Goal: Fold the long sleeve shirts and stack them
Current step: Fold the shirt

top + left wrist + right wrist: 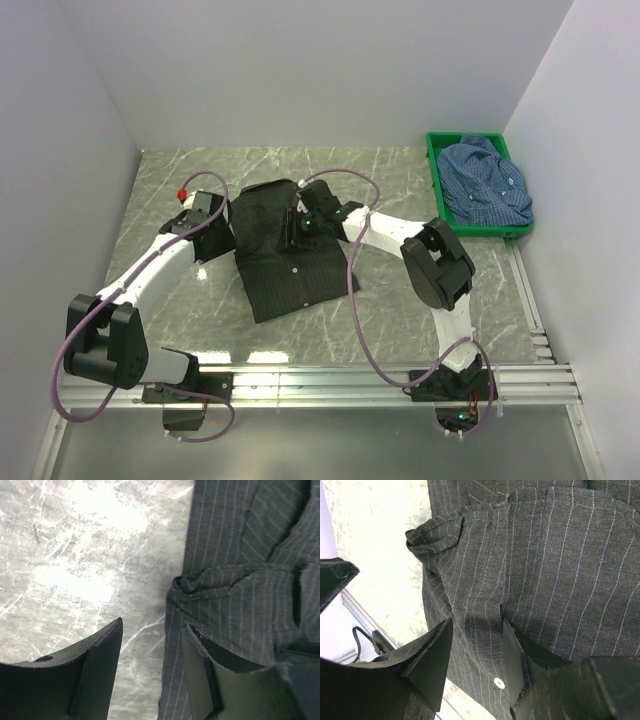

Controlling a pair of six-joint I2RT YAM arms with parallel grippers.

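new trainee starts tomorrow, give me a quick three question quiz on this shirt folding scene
1. True or false: the blue shirt lies bunched in the green crate.
2. The left gripper and the right gripper are both at which thing? A) the black shirt B) the blue shirt C) the green crate
3. How many shirts lie on the table itself?

Key: 1 true; 2 A; 3 one, the black shirt.
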